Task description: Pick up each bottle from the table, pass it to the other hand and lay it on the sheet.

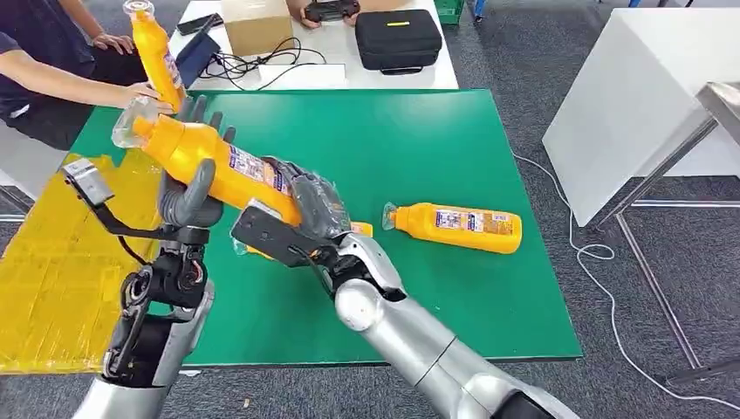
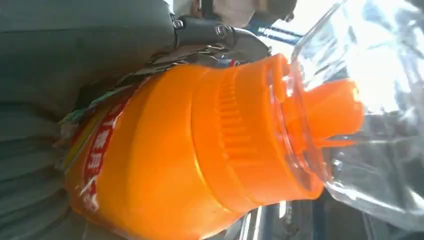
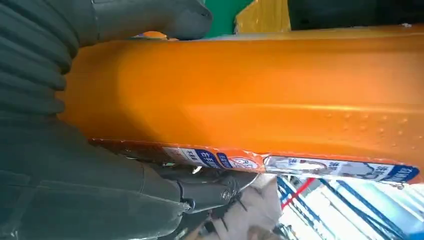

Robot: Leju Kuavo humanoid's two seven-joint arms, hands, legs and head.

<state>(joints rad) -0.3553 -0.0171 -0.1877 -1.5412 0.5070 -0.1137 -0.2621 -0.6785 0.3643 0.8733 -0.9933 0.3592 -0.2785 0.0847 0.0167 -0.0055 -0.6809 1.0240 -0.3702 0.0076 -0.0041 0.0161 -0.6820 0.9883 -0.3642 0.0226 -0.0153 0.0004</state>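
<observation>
Mid-handover above the green table [image 1: 419,140]: an orange bottle [image 1: 218,166] held aloft in the right hand, long axis slanting from the clear cap at upper left, toward the yellow sheet [image 1: 52,262], down to the base at lower right. Left hand [image 1: 194,188] open round the upper body just below the shoulder, thumb curled across the near side, fingers [image 1: 196,109] reaching up behind the bottle; from the left wrist view, ribbed orange collar and clear overcap [image 2: 360,100] jutting beyond the grip. Right hand [image 1: 310,205] closed on the lower end, thumb over one flank and fingers [image 3: 210,187] under the label edge in the right wrist view. Only the right grip apparently firm, so bottle not yet passed. Left hand the nearer to the sheet, which lies on the left part of the table, below and to the left of the cap; judged next: closing of the left, release by the right, then a lay-down leftward with the bottle kept lengthwise.

Bottle glossy, bright orange, flattened sides, blue-and-red printed label along its length, transparent cap over an orange spout. A second bottle [image 1: 458,225] lying on its side on the table, cap pointing left, to the right of the right hand. A third bottle [image 1: 157,52] upright at the far left corner, gripped by a person's hand [image 1: 140,92].
</observation>
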